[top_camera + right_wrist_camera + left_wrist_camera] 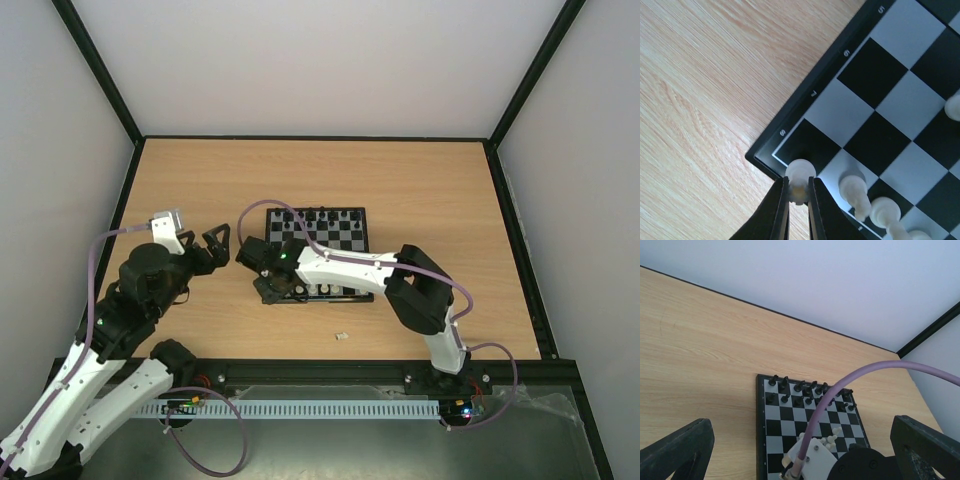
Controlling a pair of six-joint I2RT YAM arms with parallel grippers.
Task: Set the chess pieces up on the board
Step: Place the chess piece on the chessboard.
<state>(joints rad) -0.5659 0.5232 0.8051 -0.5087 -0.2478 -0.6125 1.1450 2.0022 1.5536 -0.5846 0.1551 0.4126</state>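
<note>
The board lies mid-table, with black chess pieces lined along its far rows and cream-white ones at its near edge. My right gripper is shut on a cream-white piece, holding it just over the board's corner square by the printed 8. More white pieces stand in the row beside it. In the top view this gripper is at the board's near-left corner. My left gripper hangs open left of the board, holding nothing. Its wrist view looks across the board.
One small cream-white piece lies loose on the table in front of the board. The right arm reaches across the board's near side. A black frame edges the table, with white walls behind.
</note>
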